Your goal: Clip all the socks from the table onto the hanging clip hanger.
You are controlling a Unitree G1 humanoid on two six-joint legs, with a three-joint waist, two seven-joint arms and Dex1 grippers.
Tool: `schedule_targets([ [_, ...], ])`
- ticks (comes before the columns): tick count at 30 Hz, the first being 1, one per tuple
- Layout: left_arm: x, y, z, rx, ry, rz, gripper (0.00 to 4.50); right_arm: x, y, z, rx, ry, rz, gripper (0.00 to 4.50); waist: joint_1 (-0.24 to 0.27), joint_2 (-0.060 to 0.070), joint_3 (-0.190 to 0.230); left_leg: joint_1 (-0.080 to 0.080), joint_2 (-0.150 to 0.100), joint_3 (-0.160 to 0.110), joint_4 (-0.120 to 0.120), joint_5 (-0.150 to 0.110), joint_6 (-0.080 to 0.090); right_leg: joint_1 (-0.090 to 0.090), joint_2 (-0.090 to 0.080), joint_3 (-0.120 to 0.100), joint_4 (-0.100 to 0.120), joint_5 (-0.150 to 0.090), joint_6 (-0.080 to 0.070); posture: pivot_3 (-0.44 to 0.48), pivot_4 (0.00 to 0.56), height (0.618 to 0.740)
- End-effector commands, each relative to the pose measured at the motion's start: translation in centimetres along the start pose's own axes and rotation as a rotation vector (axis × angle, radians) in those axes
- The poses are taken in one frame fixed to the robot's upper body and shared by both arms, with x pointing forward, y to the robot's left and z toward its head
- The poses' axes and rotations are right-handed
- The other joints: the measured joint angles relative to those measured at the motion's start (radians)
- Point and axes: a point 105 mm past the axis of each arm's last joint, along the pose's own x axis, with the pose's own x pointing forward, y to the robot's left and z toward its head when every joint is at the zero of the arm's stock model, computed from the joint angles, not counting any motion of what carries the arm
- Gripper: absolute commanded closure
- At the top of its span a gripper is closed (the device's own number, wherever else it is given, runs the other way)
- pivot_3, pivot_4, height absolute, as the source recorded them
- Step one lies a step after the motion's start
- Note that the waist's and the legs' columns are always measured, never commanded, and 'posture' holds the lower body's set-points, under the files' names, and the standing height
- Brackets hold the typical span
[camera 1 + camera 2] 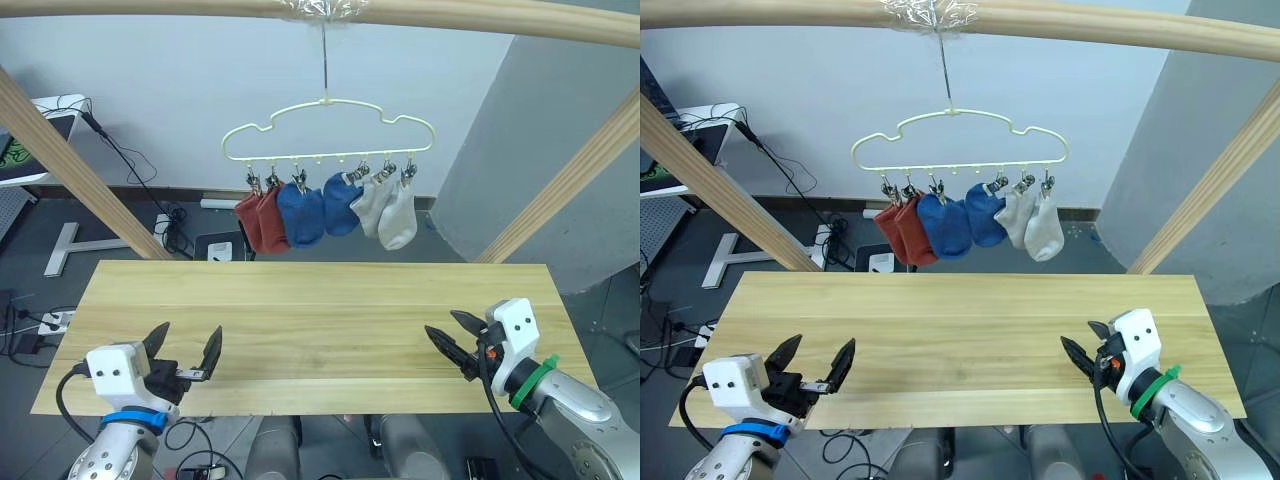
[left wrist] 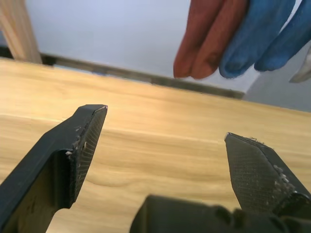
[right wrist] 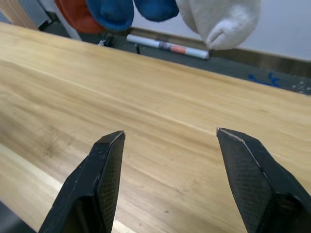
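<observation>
1. With all six socks [image 1: 325, 212] clipped to the clip hanger [image 1: 328, 135] above the table [image 1: 320, 310] far edge, looks like the final step, done.
2. Left gripper [image 1: 186, 352] and right gripper [image 1: 448, 340] spread, holding nothing, low over table near edge.
3. Next: probably just retract; nothing left to pick.

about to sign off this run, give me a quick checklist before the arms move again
1. All six short knit socks off the table: ok, two rust red, two blue and two light grey hang in a row.
2. Pale wood plank table: ok, no sock on its visible surface.
3. Pale yellow cloud-outlined wire clip hanger on the wooden beam: ok, hook in place.
4. Left tool: ok, open and holding nothing.
5. Right tool: ok, open and holding nothing.
6. Clip grip on each sock: cannot tell, clips too small.
</observation>
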Motion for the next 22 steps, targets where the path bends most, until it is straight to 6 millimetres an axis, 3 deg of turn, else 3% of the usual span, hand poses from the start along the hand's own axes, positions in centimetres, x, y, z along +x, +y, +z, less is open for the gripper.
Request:
schedule_targets([
  [1, -0.2, 0.6, 0.6, 0.030, -0.029, 0.024, 0.03, -0.2, -0.2, 1.1, -0.031, -0.044, 0.005, 1.40, 0.000, 0.000, -0.004, 0.000, 0.000, 0.000, 0.000, 0.000, 0.000, 0.000, 0.000, 0.000, 0.000, 0.000, 0.000, -0.100, 0.213, 0.740],
  [12, -1.2, 1.5, 0.4, 0.046, -0.009, 0.053, 0.03, -0.5, -0.4, 1.2, -0.035, -0.042, 0.003, 1.40, 0.002, -0.001, -0.015, 0.000, 0.000, 0.001, -0.001, 0.000, 0.000, 0.001, 0.000, -0.001, -0.001, -0.002, 0.000, -0.097, 0.207, 0.740],
  [22, -0.6, 1.5, 0.7, 0.098, -0.023, 0.038, 0.03, -0.6, -0.2, 1.3, -0.044, -0.047, 0.020, 1.40, 0.001, -0.002, -0.022, 0.006, 0.000, 0.000, 0.000, 0.000, 0.000, 0.007, 0.000, 0.000, -0.001, -0.002, -0.001, -0.101, 0.199, 0.740],
])
